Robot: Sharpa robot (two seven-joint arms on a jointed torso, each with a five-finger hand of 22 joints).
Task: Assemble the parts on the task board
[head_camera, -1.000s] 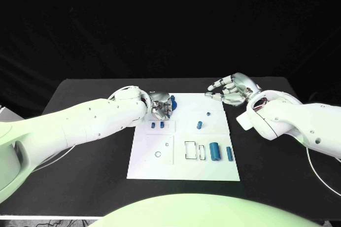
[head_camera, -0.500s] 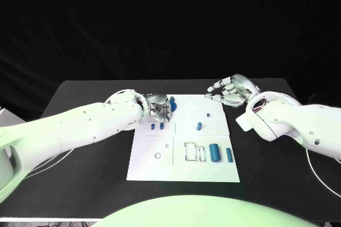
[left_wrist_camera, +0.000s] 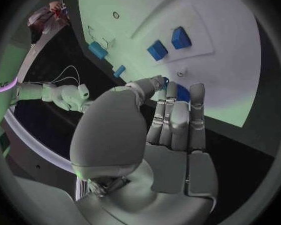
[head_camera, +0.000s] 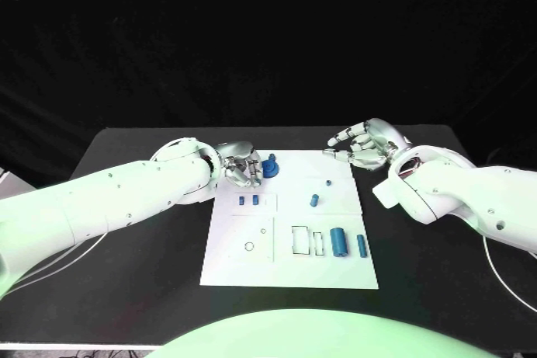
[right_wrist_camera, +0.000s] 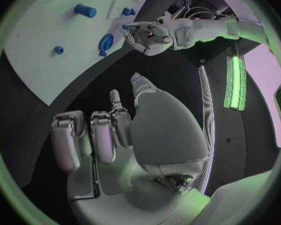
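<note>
Head view: the white task board (head_camera: 286,269) lies mid-surface. The left robot hand (head_camera: 240,164) is at its far left corner beside a blue part (head_camera: 270,168); it does not grip the part. The right robot hand (head_camera: 362,144) hovers off the far right corner, fingers curled, holding nothing.

Left wrist view: fingers (left_wrist_camera: 179,116) are raised clear of that blue part (left_wrist_camera: 183,93).

No writing is readable.

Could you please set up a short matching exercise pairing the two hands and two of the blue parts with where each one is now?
Things:
1. left hand
2. right hand
3. large blue cylinder
4. two small blue blocks

Places:
A. near right part of the task board
B. at the board's far left corner
C. beyond the board's far right corner
D. left half of the board, side by side

Pairs: 1-B, 2-C, 3-A, 4-D
</note>
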